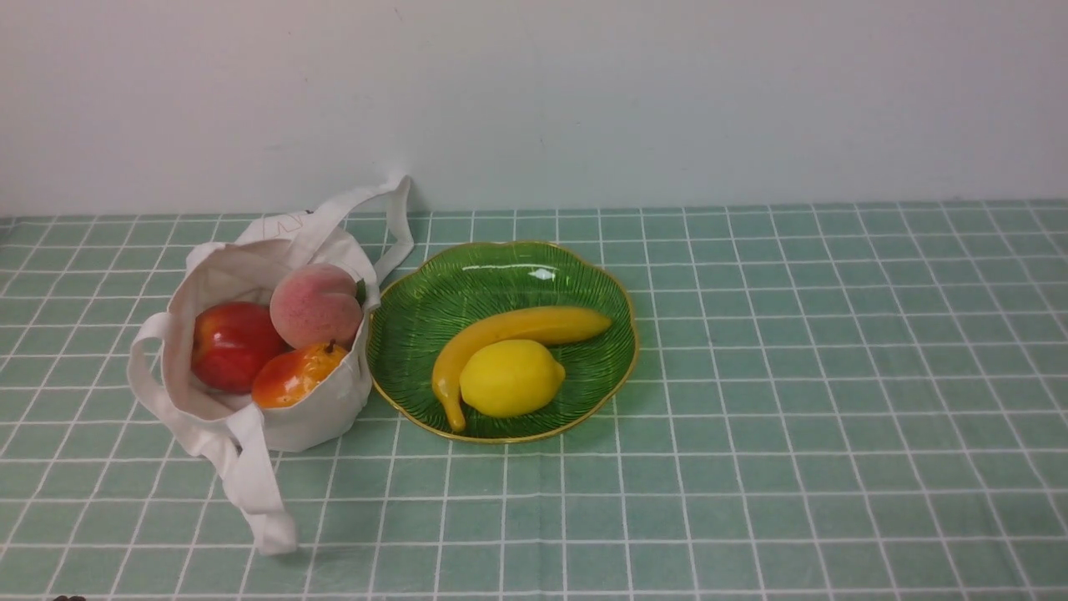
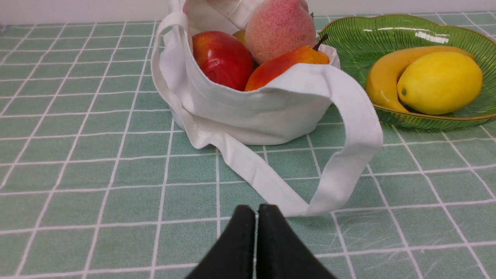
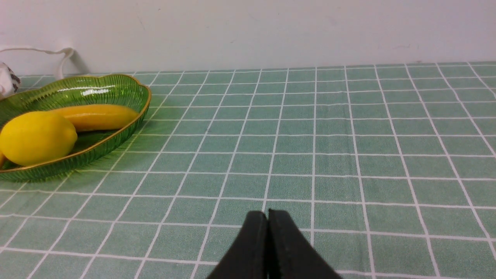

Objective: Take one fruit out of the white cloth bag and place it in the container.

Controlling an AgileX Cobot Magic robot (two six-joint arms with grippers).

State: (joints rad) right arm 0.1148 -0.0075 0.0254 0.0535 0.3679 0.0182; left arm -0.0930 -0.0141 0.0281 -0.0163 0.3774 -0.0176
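Observation:
The yellow banana (image 1: 501, 334) lies in the green glass container (image 1: 576, 275), behind a yellow lemon (image 1: 511, 377); both show again in the left wrist view as banana (image 2: 383, 73) and lemon (image 2: 440, 82). The white cloth bag (image 1: 321, 417) stands left of the dish, mouth open, holding a pink peach (image 1: 315, 305), a red apple (image 1: 234, 344) and an orange-red fruit (image 1: 294, 376). My left gripper (image 2: 256, 211) is shut and empty, low over the cloth in front of the bag's strap (image 2: 348, 128). My right gripper (image 3: 267, 215) is shut and empty, well right of the container (image 3: 116, 87).
A green checked cloth (image 1: 793, 376) covers the table up to a pale wall (image 1: 667, 100) at the back. One bag strap (image 1: 250, 484) trails toward the front edge. Neither arm shows in the front view.

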